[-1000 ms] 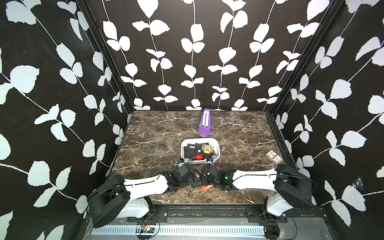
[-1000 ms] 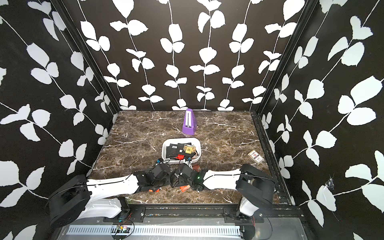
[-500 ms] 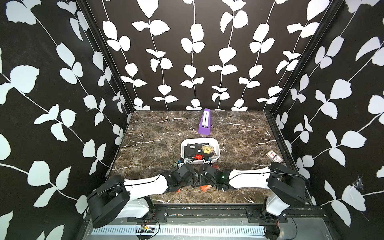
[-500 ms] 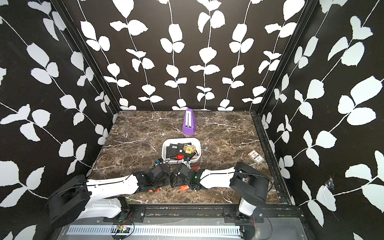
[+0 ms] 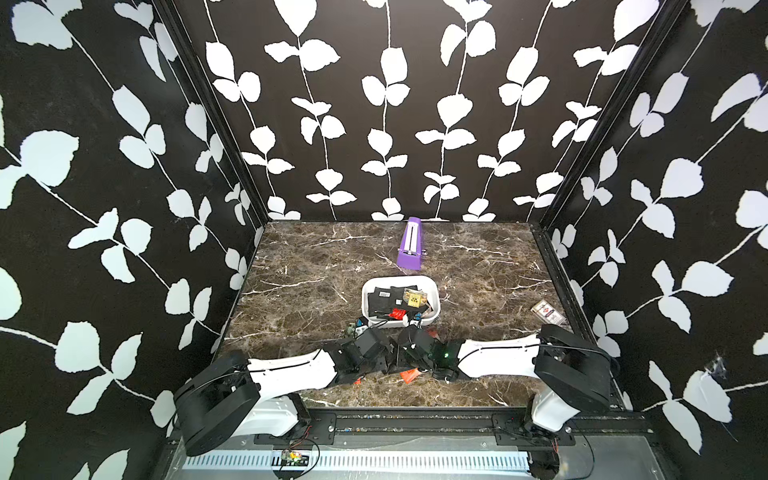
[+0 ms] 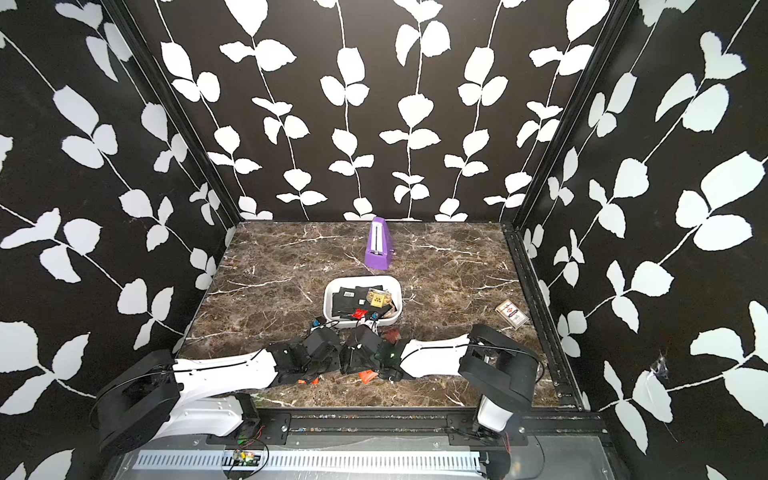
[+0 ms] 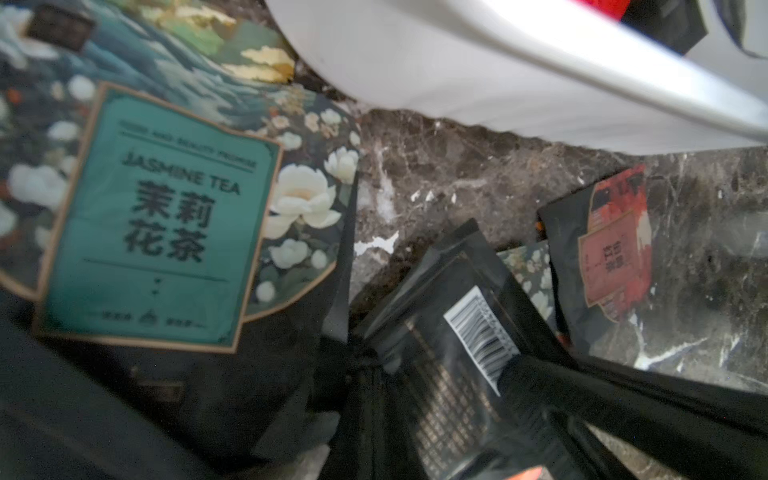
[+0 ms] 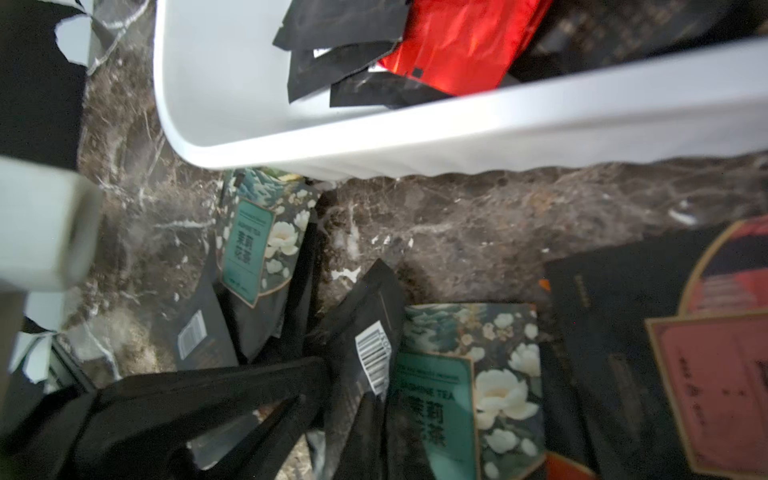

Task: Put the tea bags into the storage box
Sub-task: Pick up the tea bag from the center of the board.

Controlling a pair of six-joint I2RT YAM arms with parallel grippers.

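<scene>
Tea bags (image 5: 384,296) partly stowed, by the look of it: several black sachets, a red foil sachet (image 8: 461,41) and a yellow-faced sachet (image 5: 414,297) lying loose and overlapping in the storage box (image 5: 399,278), mid-table on the marble top (image 5: 316,291). Nothing but sachets visible inside. Left to move, just outside the box's near wall: two jasmine sachets (image 8: 457,374), a red-faced sachet (image 7: 615,249), more black ones, and an orange sachet (image 5: 409,375) near the front edge, much of the heap hidden under the arms. Right gripper (image 7: 521,370) closed, seemingly pinching a black barcode sachet (image 7: 478,332) tilted up off the marble. Left gripper (image 8: 322,370) closed as well, tip against the same sachet, hold on it unclear. Apart from the job: a purple wedge (image 5: 409,249) at the back, a card pack (image 5: 548,311) by the right edge.
</scene>
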